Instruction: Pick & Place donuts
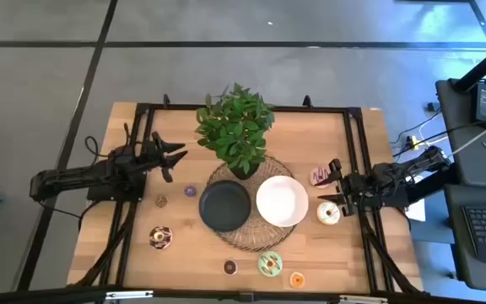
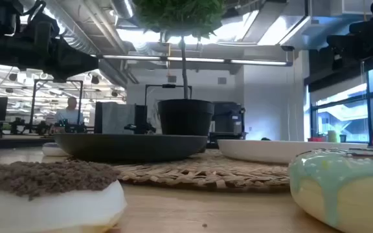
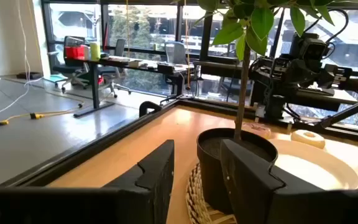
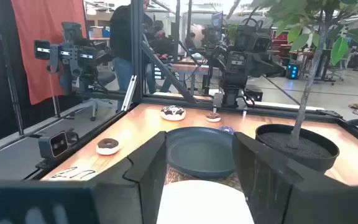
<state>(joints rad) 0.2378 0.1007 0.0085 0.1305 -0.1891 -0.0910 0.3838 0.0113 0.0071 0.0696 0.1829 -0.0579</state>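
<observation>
Donuts (image 1: 328,213) number eight on the counter (image 1: 184,253) (scattered around two plates); both grippers' jaws stand apart, empty.

overhead, tabletop and inward-facing right wrist views share the black plate (image 1: 224,205).

A grey concrete floor (image 1: 226,67) surrounds the wooden counter (image 1: 184,262); tall glass windows (image 3: 123,25) stand behind office desks (image 3: 135,62), under bright ceiling strip lights (image 2: 264,62).
</observation>
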